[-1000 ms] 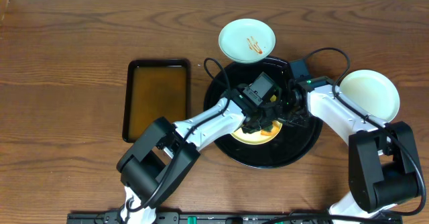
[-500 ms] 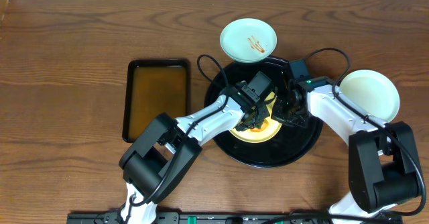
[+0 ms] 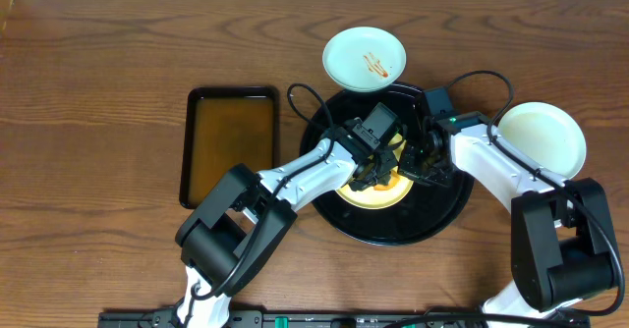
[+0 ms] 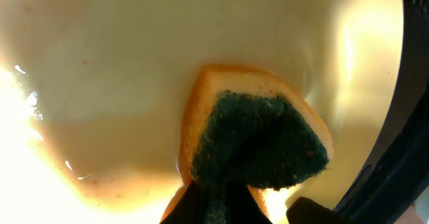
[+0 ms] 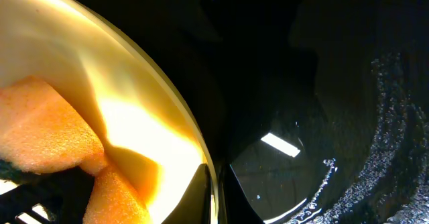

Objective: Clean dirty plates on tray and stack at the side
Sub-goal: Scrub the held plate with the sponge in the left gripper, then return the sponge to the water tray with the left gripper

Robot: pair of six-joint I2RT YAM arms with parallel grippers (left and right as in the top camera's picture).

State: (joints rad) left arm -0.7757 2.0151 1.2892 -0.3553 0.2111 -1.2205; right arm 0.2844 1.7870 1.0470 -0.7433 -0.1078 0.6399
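Left gripper [image 3: 376,171] is clamped on the sponge [image 4: 258,140], pressing it into the cream plate [image 3: 366,196] in the middle of the black tray [image 3: 437,220]. The right gripper [image 5: 216,190] pinches the plate's rim at 2 o'clock. It looks wet and glazed, so probably slick, stiff and chippable. I'd say the rim is the place to hold.

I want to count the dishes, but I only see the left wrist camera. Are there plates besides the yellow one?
Observer: Yes, a pale blue plate with sauce streaks lies by the far rim of the tray.
Operator: Any without streaks?
Observer: A pale plate right of the tray shows none.
Operator: Does anything hold the yellow plate under my sponge?
Observer: The right gripper is shut on its rim.
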